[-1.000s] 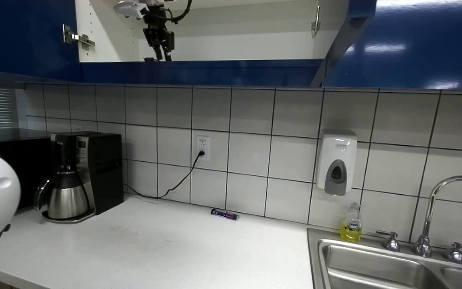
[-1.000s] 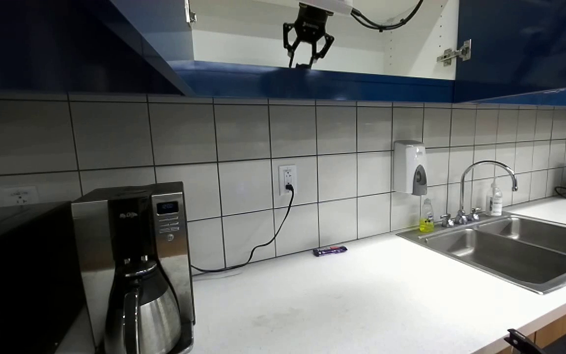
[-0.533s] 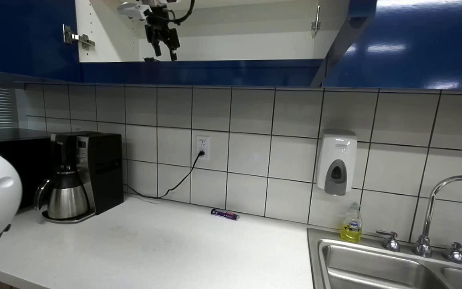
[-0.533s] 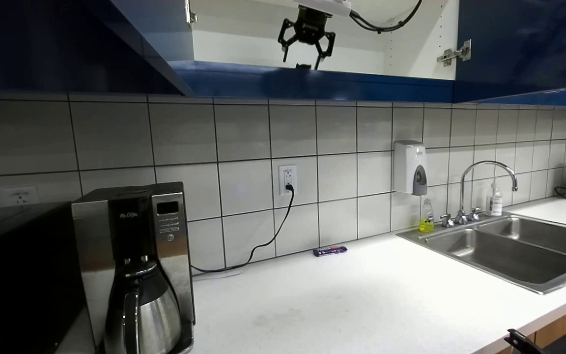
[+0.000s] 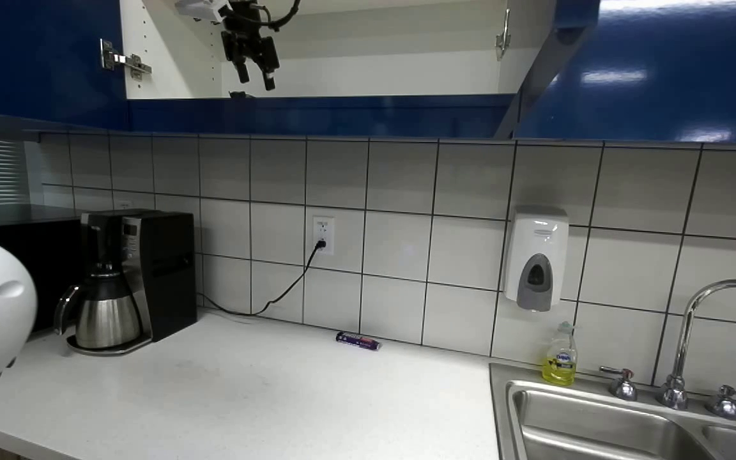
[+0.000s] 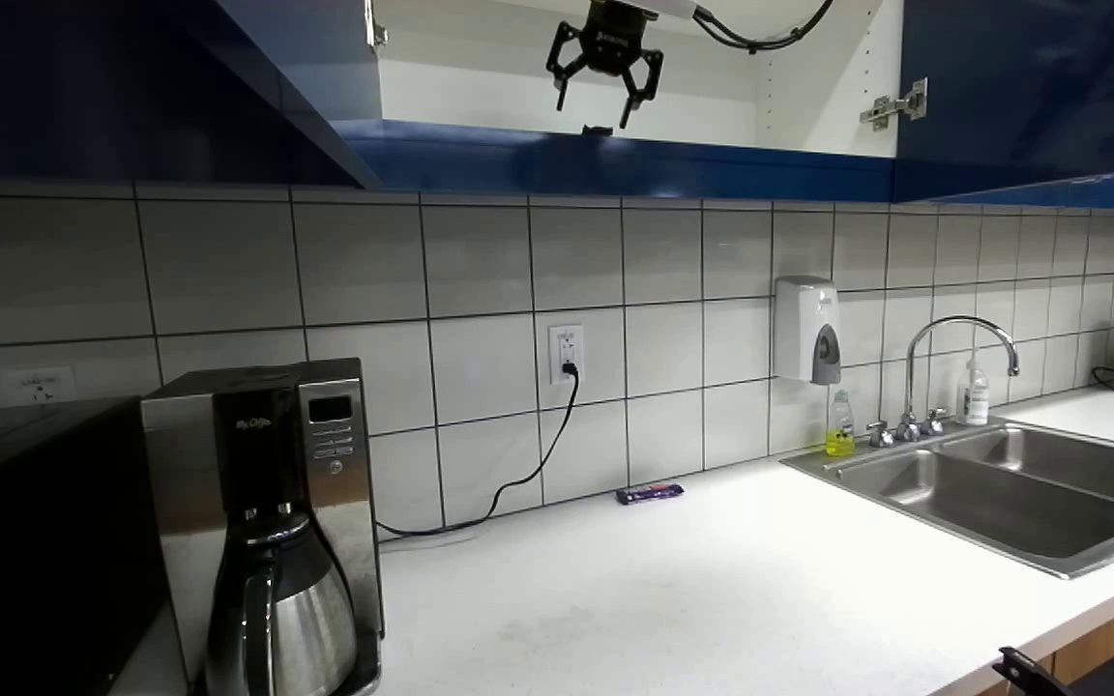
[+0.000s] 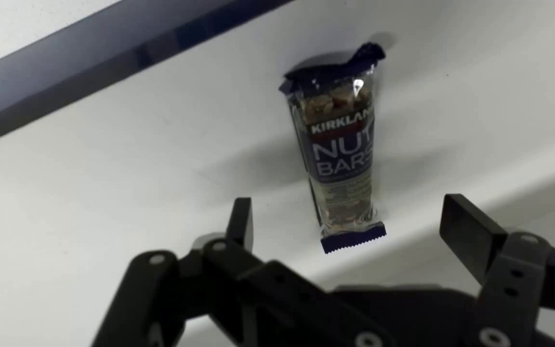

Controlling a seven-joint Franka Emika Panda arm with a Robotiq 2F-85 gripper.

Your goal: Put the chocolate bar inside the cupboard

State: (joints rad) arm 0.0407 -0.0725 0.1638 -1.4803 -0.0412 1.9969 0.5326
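Note:
The cupboard (image 5: 381, 73) hangs over the counter with its doors swung wide; its white inside shows in both exterior views. Flat on the shelf lies the chocolate bar (image 7: 342, 159), wrapped in dark purple and clear film with "NUT BARS" printed on it. Only a dark tip of the bar (image 6: 598, 130) shows above the front lip in the exterior views; the lip hides the rest. My gripper (image 6: 593, 116) hangs inside the cupboard just above the bar, fingers spread and apart from it. In the wrist view one finger (image 7: 472, 236) stands on each side, with nothing gripped.
The blue front lip (image 5: 323, 115) of the cupboard rises in front of the shelf. Below, a thin purple wrapped item (image 5: 358, 340) lies on the counter by the tiles. A coffee maker (image 5: 170, 275), soap dispenser (image 5: 537, 255) and sink (image 6: 982, 493) stand around it.
A second ago the fingers were closer together and lower, around the bar's tip. They have since spread apart, and my gripper has risen off the bar, which stays on the shelf.

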